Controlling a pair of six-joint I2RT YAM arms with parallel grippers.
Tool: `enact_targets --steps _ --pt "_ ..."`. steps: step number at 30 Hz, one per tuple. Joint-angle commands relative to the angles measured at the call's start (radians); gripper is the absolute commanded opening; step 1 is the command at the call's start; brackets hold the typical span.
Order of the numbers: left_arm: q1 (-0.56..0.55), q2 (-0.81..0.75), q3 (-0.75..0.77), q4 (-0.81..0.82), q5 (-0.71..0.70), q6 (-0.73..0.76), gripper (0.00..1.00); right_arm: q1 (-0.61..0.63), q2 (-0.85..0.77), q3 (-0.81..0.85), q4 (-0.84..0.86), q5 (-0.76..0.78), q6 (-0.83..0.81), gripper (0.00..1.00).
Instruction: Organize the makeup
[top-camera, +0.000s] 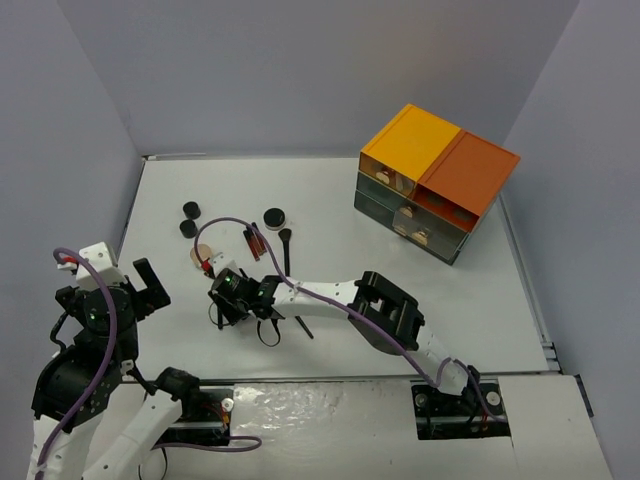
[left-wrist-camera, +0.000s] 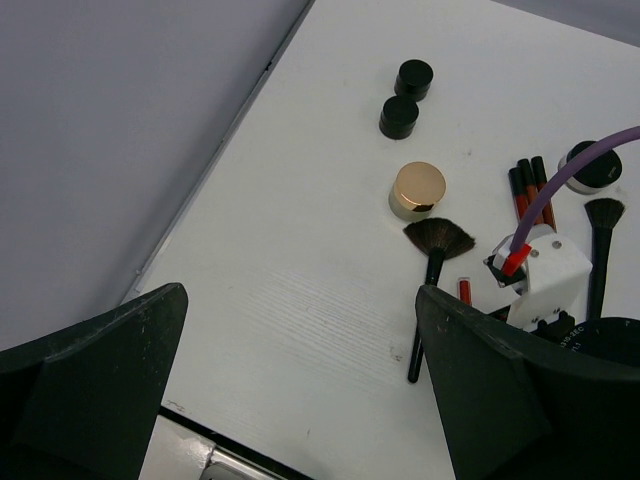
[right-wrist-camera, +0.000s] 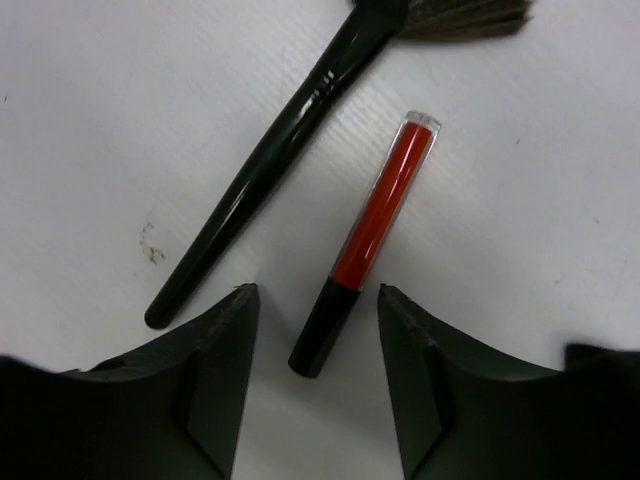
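1. Hovering low over the near-left part of the desk (top-camera: 330, 190), the right gripper (right-wrist-camera: 315, 297) has its fingers (right-wrist-camera: 215, 370) spread open on either side of the black-capped end of a red stick (right-wrist-camera: 378, 205). A gap shows on both sides and nothing is gripped.
2. Just left of that stick lies a black fan brush (right-wrist-camera: 270, 170), its handle pointing toward the near edge and its bristles toward the far side.
3. At the near-left corner, the left gripper (left-wrist-camera: 300, 300) hangs above the desk with its fingers (left-wrist-camera: 100, 370) wide open and empty, apart from the makeup.
4. Just beyond the fan brush's bristles sits a tan compact (left-wrist-camera: 417, 190). A black jar (left-wrist-camera: 399, 117) and a second black jar (left-wrist-camera: 414, 77) stand farther back, toward the left wall.
5. Right of the compact lie a bundle of sticks (left-wrist-camera: 530, 190), a white-based jar (left-wrist-camera: 590, 165) and a second brush (left-wrist-camera: 600, 250).
6. An orange-topped drawer box (top-camera: 435, 180) stands at the far right, well apart from the scattered items.
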Motion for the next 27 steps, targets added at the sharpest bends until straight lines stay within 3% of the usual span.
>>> enact_targets --steps 1,4,10,13,20,27 --pt "0.006 0.042 0.048 0.0 0.003 -0.008 0.97 -0.008 0.019 0.057 0.079 0.101 0.013 0.44" --pt "0.006 0.051 0.044 0.008 0.014 -0.006 0.97 -0.008 0.041 0.047 0.08 0.13 0.023 0.35" --pt "0.006 0.06 0.031 0.033 0.029 -0.006 0.97 -0.01 0.004 -0.005 0.078 0.189 0.043 0.05" --pt "0.006 0.075 0.019 0.061 0.043 -0.006 0.97 -0.019 -0.082 -0.035 0.077 0.202 0.025 0.0" --pt "0.006 0.133 -0.014 0.151 0.093 -0.001 0.97 -0.072 -0.402 -0.086 0.049 0.209 -0.069 0.0" --pt "0.006 0.219 -0.1 0.266 0.197 0.003 0.97 -0.291 -0.726 -0.147 -0.166 0.208 -0.278 0.0"
